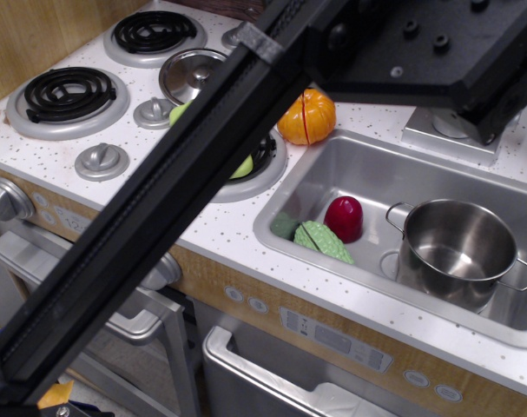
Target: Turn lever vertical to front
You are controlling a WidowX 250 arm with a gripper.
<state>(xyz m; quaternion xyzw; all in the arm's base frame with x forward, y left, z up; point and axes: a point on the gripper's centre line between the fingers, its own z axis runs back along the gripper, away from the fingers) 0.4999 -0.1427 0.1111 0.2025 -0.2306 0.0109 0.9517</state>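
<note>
The lever's square grey base plate (432, 139) lies behind the sink at the back right, with the foot of its shiny cylinder (451, 126) just showing. The lever arm itself is hidden behind my black wrist block (437, 43), which hangs right over the plate. My black arm (185, 191) crosses the view from the bottom left to the top right. My fingers are hidden behind the block, so I cannot tell whether the gripper is open or shut, or whether it touches the lever.
The steel sink (376, 174) holds a steel pot (458, 248), a red vegetable (344, 217) and a green one (322, 241). An orange pumpkin (306, 117) sits left of the sink. To the left are burners (68, 91), a lid (192, 74) and stove knobs (102, 161).
</note>
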